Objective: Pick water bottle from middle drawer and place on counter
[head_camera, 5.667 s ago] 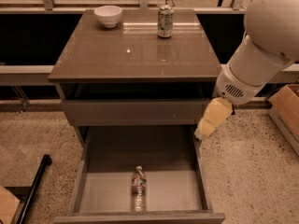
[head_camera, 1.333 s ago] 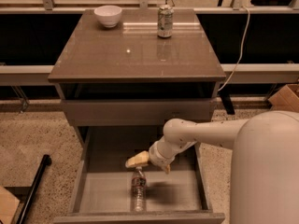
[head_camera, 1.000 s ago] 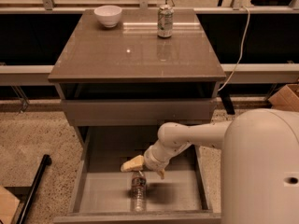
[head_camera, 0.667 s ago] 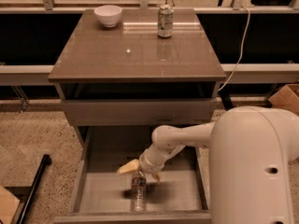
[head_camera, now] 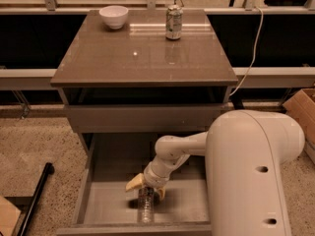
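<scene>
Pincer (head_camera: 146,189) astride water bottle (head_camera: 145,208), middle drawer (head_camera: 106,206)

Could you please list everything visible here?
counter: one, glossy grey-brown, cabinet top.
middle drawer: one, grey-brown, pulled open under it.
water bottle: one, clear, lying on that drawer's floor.
bowl: one, white, counter's back left.
drink can: one, silvery, counter's back middle.
cardboard box: one, brown, floor, right edge.
pole: one, black, floor, left.
arm: one, white, reaching into the drawer.
gripper: one, yellowish fingers, open astride the bottle's far end.
</scene>
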Available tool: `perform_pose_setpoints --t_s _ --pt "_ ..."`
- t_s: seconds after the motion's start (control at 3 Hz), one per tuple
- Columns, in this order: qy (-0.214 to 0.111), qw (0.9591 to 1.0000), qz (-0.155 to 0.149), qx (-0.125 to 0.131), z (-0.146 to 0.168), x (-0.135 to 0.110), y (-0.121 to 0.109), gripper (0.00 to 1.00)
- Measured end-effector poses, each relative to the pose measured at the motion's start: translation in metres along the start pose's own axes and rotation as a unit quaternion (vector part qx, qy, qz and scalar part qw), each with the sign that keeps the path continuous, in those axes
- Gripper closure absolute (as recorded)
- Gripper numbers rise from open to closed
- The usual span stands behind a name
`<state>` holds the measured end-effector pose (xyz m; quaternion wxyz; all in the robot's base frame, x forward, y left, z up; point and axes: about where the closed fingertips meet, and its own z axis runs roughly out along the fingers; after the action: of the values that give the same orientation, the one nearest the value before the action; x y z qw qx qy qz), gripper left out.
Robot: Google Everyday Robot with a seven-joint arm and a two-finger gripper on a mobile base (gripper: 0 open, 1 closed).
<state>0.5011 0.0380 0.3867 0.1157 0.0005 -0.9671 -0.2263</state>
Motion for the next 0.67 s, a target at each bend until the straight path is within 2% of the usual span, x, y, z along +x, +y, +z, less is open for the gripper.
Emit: perform_pose_setpoints --t_s 0.67 --pt "0.016 0.9997 0.018 0.007 0.0145 0.0031 -0.0034 0.65"
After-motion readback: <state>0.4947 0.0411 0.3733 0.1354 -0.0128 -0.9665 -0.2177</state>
